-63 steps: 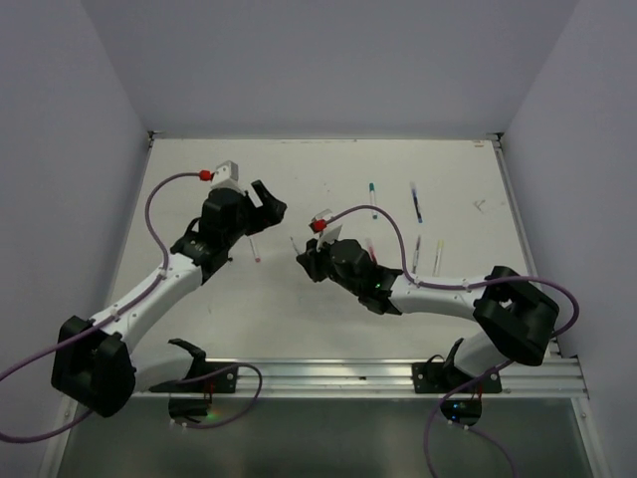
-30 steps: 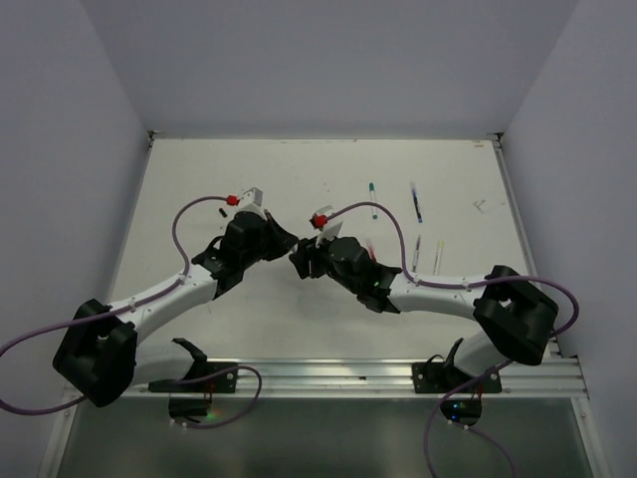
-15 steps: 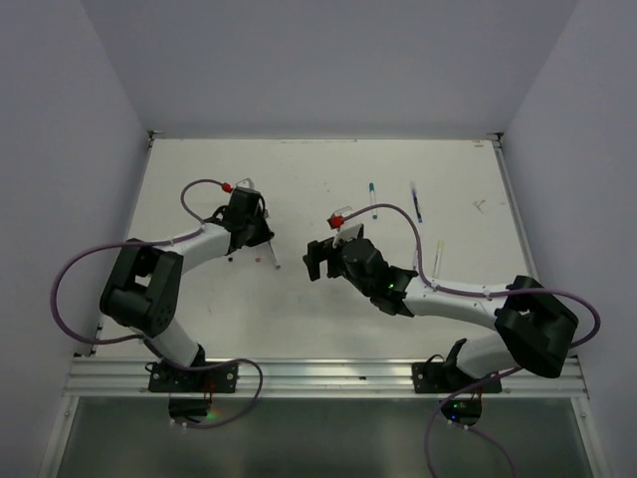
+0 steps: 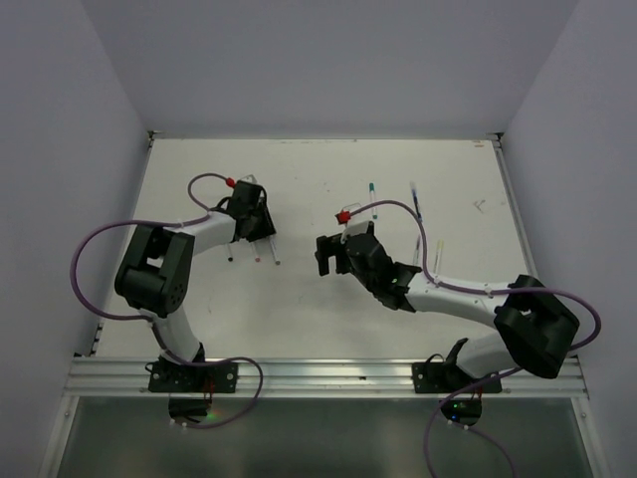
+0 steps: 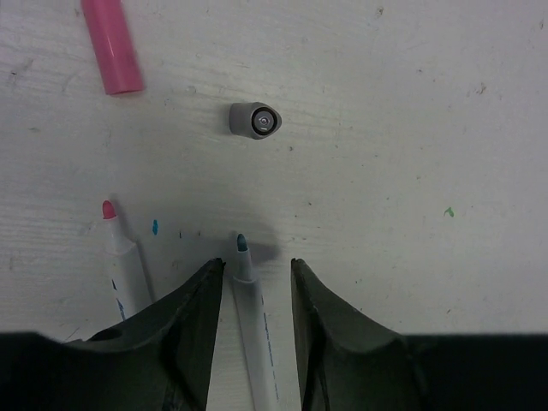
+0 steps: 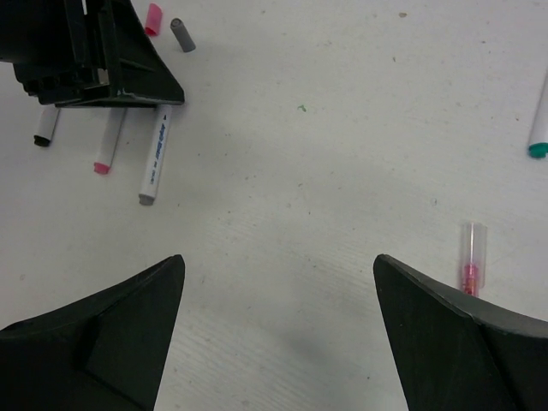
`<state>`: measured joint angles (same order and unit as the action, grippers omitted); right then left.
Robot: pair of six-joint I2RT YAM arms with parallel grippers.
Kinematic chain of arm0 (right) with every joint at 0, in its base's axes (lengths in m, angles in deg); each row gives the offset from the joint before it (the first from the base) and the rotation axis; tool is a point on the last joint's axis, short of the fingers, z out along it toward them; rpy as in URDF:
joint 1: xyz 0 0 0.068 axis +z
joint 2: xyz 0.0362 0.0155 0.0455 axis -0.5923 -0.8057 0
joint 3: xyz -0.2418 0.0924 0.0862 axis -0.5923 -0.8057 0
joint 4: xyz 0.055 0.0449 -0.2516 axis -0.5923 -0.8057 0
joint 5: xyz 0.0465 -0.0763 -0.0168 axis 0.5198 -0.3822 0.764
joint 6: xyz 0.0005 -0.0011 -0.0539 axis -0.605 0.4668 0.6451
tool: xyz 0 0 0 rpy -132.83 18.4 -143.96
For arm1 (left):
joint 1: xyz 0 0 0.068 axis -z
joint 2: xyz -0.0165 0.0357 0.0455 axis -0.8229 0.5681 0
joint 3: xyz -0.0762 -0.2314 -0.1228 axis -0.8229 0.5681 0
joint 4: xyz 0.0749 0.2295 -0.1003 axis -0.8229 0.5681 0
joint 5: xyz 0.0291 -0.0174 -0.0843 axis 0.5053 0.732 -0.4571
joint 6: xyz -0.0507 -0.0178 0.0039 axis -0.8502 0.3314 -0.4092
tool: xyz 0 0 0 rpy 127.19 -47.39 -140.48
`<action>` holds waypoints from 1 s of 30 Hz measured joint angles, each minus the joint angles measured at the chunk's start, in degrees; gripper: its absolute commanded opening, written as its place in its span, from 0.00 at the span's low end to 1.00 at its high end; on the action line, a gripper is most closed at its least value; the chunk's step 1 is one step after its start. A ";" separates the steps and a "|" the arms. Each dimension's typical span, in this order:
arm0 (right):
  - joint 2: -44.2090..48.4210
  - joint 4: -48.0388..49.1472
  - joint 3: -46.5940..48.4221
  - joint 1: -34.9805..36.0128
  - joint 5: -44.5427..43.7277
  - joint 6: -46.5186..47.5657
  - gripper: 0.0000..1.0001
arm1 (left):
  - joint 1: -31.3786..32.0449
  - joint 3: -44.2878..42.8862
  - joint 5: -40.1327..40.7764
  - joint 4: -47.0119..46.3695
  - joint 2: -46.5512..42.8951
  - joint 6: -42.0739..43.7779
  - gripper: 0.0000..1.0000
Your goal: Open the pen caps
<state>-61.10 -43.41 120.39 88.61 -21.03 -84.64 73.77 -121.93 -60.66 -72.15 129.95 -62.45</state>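
Note:
My left gripper (image 5: 257, 265) is low over the table, jaws apart, and an uncapped white pen (image 5: 255, 334) with a blue-grey tip lies loose between them. Beside it lies a pink-tipped pen (image 5: 122, 261). A grey pen cap (image 5: 255, 120) and a pink pen cap (image 5: 111, 47) rest just ahead. From above, the left gripper (image 4: 261, 231) stands over three uncapped pens (image 4: 256, 254). My right gripper (image 6: 278, 261) is wide open and holds nothing; from above, this right gripper (image 4: 324, 256) is at mid-table. It sees the same grey cap (image 6: 182, 34), pink cap (image 6: 154, 17) and grey-ended pen (image 6: 154, 163).
Capped pens lie at the back right: a green-capped one (image 4: 372, 194), a dark blue one (image 4: 415, 204) and two white ones (image 4: 428, 254). A pen with a clear cap (image 6: 471, 257) lies by my right finger. Grey walls enclose the white table (image 4: 199, 299).
The two grippers met at mid-table, then parted. My left arm swung back left, laid its pen beside the other two and opened. My right gripper opened wide and drew back right.

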 measured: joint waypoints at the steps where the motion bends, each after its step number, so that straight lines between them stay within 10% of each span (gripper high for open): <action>1: 0.00 -0.37 0.00 -0.39 -0.02 0.00 0.96 | 0.00 -0.07 -0.07 -0.07 0.00 0.00 0.47; 11: -3.13 -10.73 7.30 -13.09 -2.21 -1.55 0.94 | 0.00 1.25 -0.74 2.71 -8.46 1.20 0.98; 30: -37.20 -29.03 41.77 -30.75 5.53 1.33 0.44 | -0.02 12.70 -3.32 6.93 -48.94 8.44 1.00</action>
<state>-98.30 -72.44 162.16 57.86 -15.50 -83.31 73.75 -109.23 -63.98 -65.22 81.02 -54.01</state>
